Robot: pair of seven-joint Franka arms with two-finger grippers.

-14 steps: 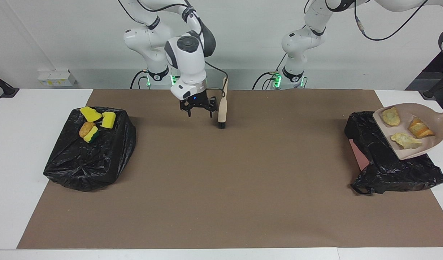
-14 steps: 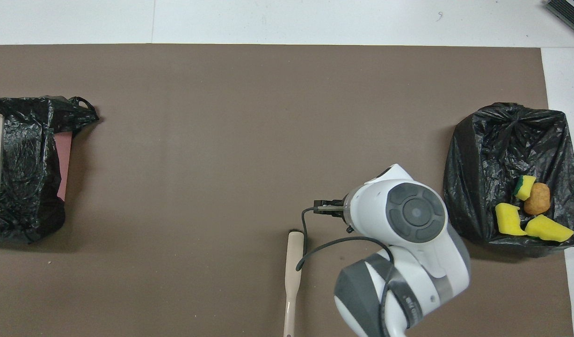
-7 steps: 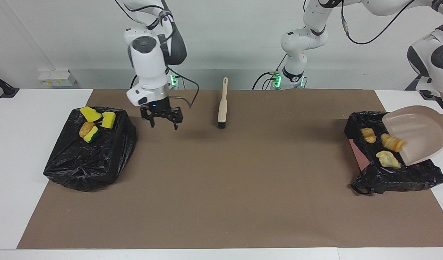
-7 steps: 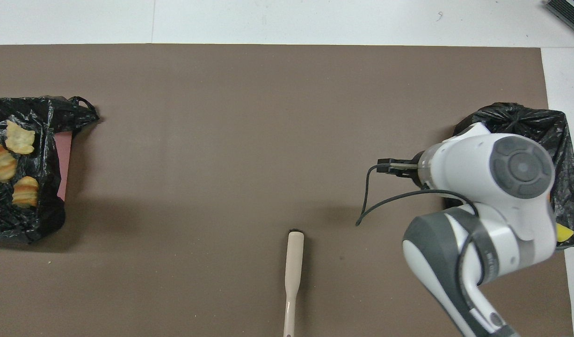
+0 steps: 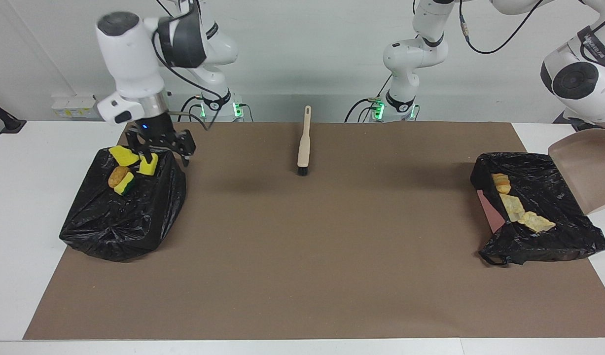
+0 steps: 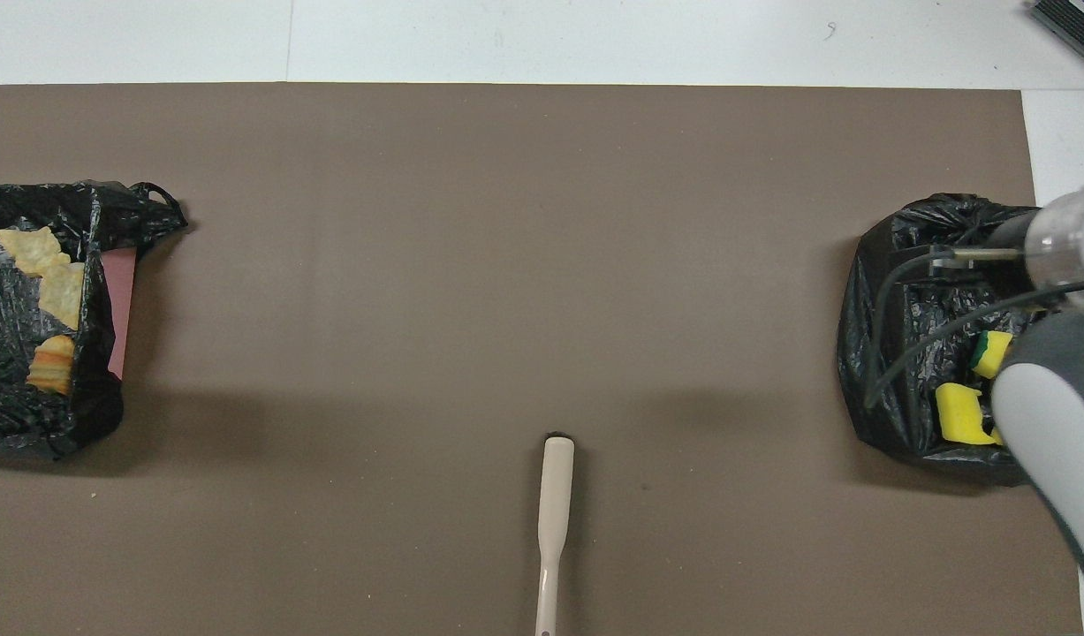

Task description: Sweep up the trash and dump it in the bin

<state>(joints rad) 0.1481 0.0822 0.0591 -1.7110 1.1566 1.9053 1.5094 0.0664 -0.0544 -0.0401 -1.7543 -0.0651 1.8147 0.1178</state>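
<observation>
My right tool [image 5: 159, 148] hangs over the bag [image 5: 122, 207] at the right arm's end of the surface [image 5: 16, 197], released and gripping nothing. On top of that bag lies part of the trash: two yellow sponges [image 5: 134, 160], a yellow-green piece [image 5: 125, 184] and a brown lump [image 5: 117, 176], clustered on the edge of the bag nearest the robots. The overhead view shows only one yellow sponge [image 6: 958, 413] and the yellow-green piece [image 6: 992, 352], because my right arm covers the others.

My left tool itself is out of both views, past the edge at the left arm's end; it is clenched. The dustpan [image 5: 586, 167] is tilted steeply up over the edge of the second bag [image 5: 544, 207] there, with nothing left on its visible face.

In that second bag lie three pale and tan pieces [image 5: 516, 207], strung in a row whose long axis runs from the robots' edge toward the opposite edge of the surface; the overhead view shows the same line [image 6: 47, 296].

The brush [image 5: 303, 140] lies flat on the brown mat [image 5: 302, 256] near the middle of the robots' edge, its long axis pointing away from the robots, bristles at the end farther from them.
</observation>
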